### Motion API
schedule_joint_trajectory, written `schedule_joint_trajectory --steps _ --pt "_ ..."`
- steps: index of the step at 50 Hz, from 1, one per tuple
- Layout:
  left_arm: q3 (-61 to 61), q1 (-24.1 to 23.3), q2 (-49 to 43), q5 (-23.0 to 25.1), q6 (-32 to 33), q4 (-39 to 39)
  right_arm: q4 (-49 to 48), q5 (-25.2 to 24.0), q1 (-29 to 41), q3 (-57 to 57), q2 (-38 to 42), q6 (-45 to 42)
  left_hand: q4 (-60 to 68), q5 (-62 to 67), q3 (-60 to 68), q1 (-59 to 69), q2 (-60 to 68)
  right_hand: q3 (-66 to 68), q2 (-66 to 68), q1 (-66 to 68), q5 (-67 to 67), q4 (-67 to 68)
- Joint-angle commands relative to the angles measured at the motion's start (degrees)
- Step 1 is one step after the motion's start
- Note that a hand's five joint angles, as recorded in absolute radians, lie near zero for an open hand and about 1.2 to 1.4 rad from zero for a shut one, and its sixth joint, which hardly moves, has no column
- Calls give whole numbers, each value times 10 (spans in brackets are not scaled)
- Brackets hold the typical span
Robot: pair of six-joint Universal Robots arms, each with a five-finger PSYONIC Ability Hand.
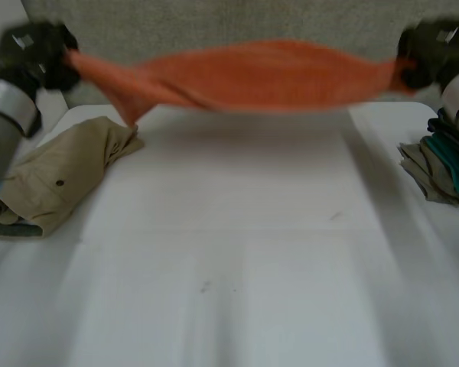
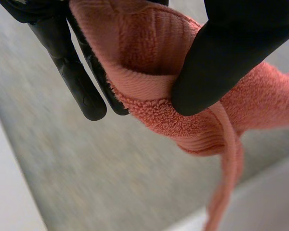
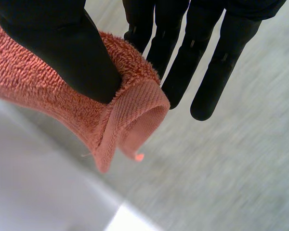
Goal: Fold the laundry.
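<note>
Orange towel [image 1: 252, 76] stretched crosswise above the table's [image 1: 237, 252] far edge, left hand [image 1: 34, 53] and right hand [image 1: 432, 50] each pinching one end

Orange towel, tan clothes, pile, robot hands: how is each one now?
orange towel: stretched in the air between both hands
left hand: pinching one towel end
right hand: pinching the other end
tan garment: lying rumpled on the table
pile of clothes: stacked at the table's edge
</note>
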Motion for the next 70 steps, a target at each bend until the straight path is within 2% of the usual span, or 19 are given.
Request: schedule_joint_trajectory --steps 1,6,12,14,17,21,29,36,44,53,60,70 --pt "-125 -8 -42 38 47 33 70 -5 4 65 60 -80 111 140 116 151 112 123 131 181 121 114" --pt "-198 3 -45 44 140 14 166 9 -8 105 73 -141 111 140 116 151 112 123 131 181 121 114" --pt "-246 12 -23 46 205 -18 167 9 -22 160 44 -139 111 140 116 151 112 123 131 181 121 114" --pt "-259 10 -8 50 226 -23 139 2 -25 182 33 -140 -96 -68 -92 -56 -96 123 131 181 121 114" --pt "-279 2 14 48 242 -29 108 -5 -25 207 22 -139 -275 -246 -270 -235 -274 123 131 181 121 114" --pt "-304 -13 37 31 249 -34 87 -7 -27 231 14 -134 -355 -326 -350 -314 -354 123 131 181 121 114" --pt "-311 -42 40 -40 234 -27 63 -18 -31 254 11 -111 -360 -331 -355 -319 -359 123 131 181 121 114" --pt "-299 -44 9 -81 232 -30 57 -20 -34 266 11 -111 -341 -312 -336 -301 -341 123 131 181 121 114" --pt "-301 -6 -6 -74 271 -39 47 -21 -48 265 17 -116 -329 -301 -325 -289 -329 123 131 181 121 114" --pt "-289 41 -29 -11 285 -32 45 -26 -46 265 18 -121 -340 -311 -335 -299 -339 123 131 181 121 114" --pt "-268 47 -56 11 269 -34 44 -26 -42 268 19 -122 -326 -297 -321 -286 -325 123 131 181 121 114" --pt "-236 46 -93 7 265 -23 43 -27 -45 269 21 -122 -301 -272 -296 -261 -300 123 131 181 121 114"
